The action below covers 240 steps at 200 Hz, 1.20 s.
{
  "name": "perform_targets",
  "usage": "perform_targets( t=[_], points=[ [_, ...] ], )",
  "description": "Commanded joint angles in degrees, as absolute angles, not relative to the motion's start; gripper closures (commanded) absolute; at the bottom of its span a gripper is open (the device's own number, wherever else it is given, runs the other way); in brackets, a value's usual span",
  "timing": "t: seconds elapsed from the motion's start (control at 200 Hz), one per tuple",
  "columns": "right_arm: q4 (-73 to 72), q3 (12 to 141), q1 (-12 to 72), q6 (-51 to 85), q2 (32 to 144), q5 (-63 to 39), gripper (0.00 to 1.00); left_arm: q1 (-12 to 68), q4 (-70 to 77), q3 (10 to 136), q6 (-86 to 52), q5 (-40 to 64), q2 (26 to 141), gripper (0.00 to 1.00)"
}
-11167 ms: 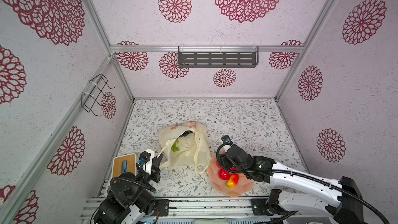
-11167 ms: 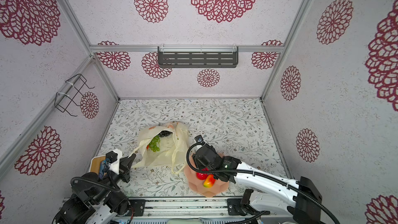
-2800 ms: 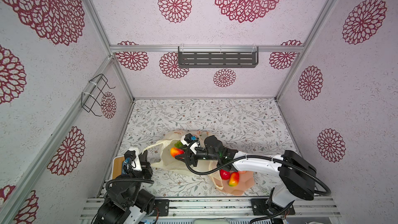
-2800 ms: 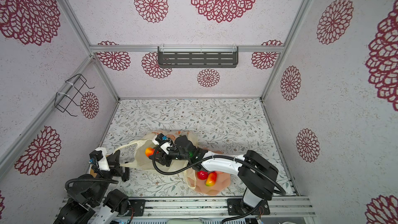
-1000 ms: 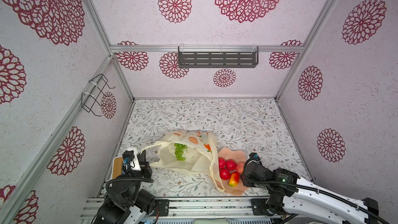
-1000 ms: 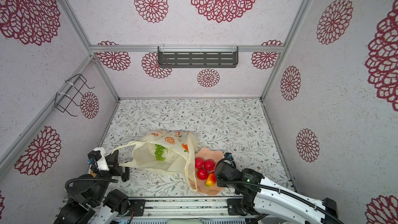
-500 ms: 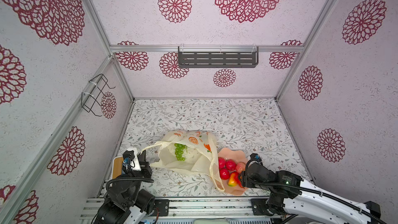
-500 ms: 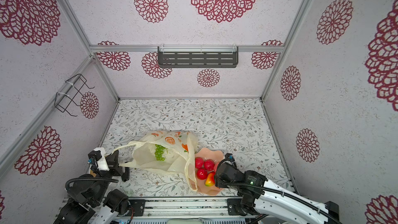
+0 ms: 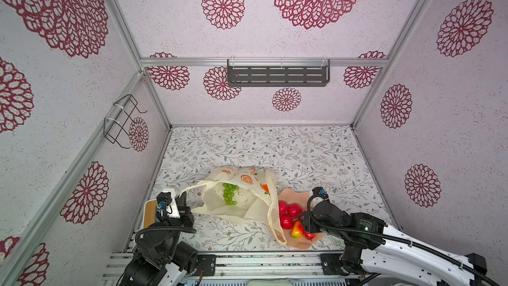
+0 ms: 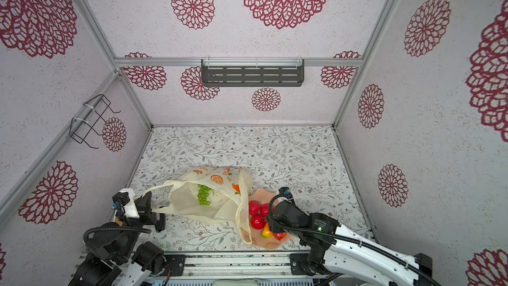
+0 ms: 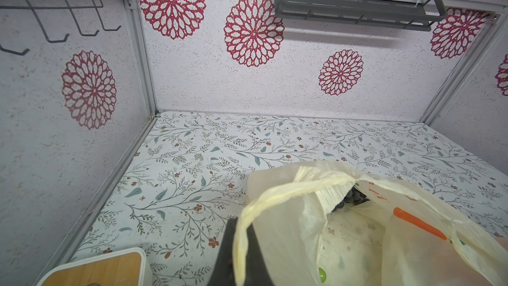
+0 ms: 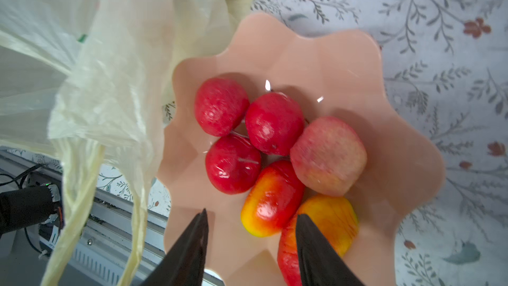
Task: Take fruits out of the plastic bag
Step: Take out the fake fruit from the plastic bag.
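Floral-print white surface. Thin cream-yellow translucent plastic bag with orange fruit prints lies on it, near-centre, mouth gaping toward the near left. One loop handle is stretched to the left hand, which is clamped tight on it. The other handle drapes over the left rim of the bowl.

Wavy-edged pink plastic bowl sits just right of the bag, touching it. The right hand is over the bowl's near side with its jaws parted, gripping nothing, just above the mangoes.

In the bowl:
- Three glossy red toy apples
- One pinkish peach
- Two red-yellow mangoes

All are bunched together and touching.

In the bag:
- Green grape bunch, seen through the mouth in both top views
- Dark purple-black grape bunch, deeper inside and partly hidden by plastic
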<state>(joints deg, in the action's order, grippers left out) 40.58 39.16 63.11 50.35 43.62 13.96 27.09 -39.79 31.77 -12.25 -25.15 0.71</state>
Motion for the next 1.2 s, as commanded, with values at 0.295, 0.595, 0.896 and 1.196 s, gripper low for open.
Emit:
perform_targets(
  t=[0.295, 0.595, 0.896, 1.196],
  points=[
    [-4.6, 48.7, 66.5, 16.0, 68.6, 6.1, 0.65, 26.6, -39.7, 32.2, -11.5, -23.2, 0.2, 1.00],
    [-4.2, 66.1, 68.7, 2.1, 92.0, 5.5, 0.69, 26.5, -39.7, 32.1, -10.3, -19.2, 0.2, 1.00],
    [-6.9, 70.8, 68.7, 2.6, 104.0, 15.6, 0.54, 26.6, -39.5, 31.9, -8.4, -13.1, 0.2, 1.00],
    [-8.4, 75.6, 68.7, 11.3, 111.7, 19.8, 0.45, 26.5, -39.1, 31.7, -7.7, -10.8, 0.2, 1.00]
  ],
)
